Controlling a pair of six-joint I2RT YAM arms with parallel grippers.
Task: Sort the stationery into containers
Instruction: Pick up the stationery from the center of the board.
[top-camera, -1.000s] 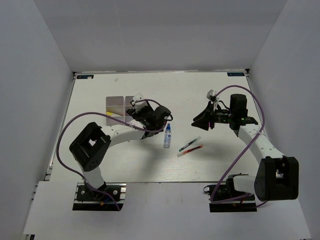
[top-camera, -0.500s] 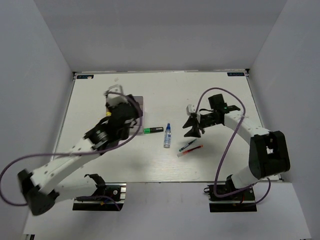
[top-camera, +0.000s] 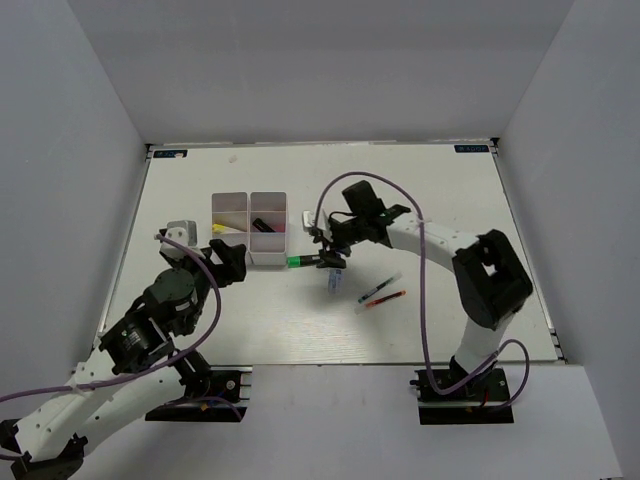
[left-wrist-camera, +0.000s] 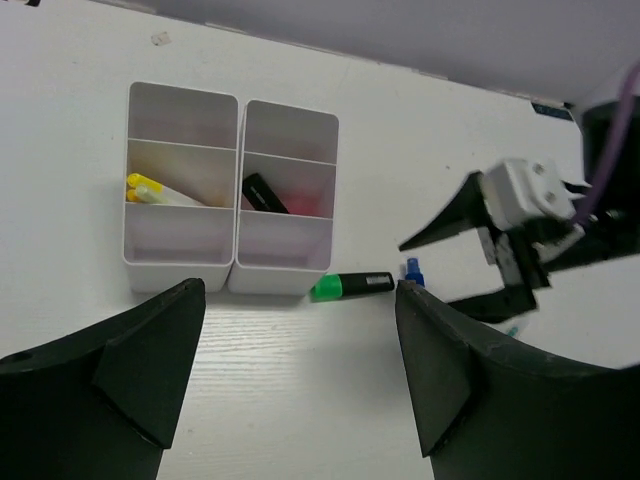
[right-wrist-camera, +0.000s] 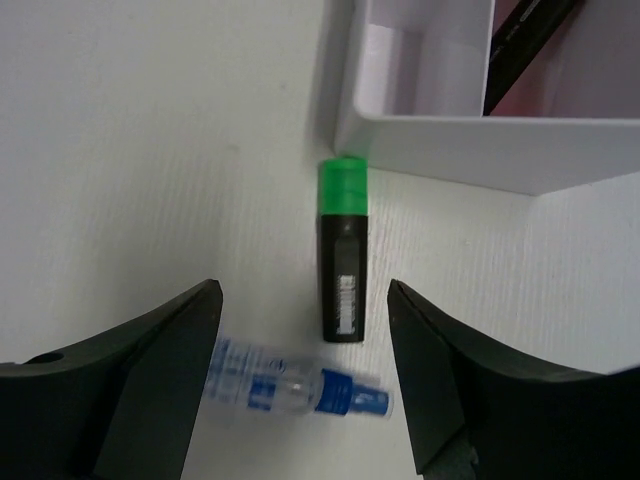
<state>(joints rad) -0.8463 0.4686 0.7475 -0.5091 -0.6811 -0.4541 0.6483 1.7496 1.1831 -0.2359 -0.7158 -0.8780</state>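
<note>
The highlighter (top-camera: 305, 262) lies by the tray (top-camera: 249, 232)'s near right corner, the tube (top-camera: 334, 280) beside it, the pens (top-camera: 380, 293) farther right; a marker (top-camera: 267, 225) lies inside the tray.

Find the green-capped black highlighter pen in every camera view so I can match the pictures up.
Top external: the green-capped black highlighter lies mid-table, just right of the white divided plastic tray's near corner.
Left wrist: the highlighter is at centre frame, just right of the tray's front corner.
Right wrist: the highlighter fills the centre, green cap up by the tray wall.
Shared landmark: the tray, next to the green cap in all three.
</note>
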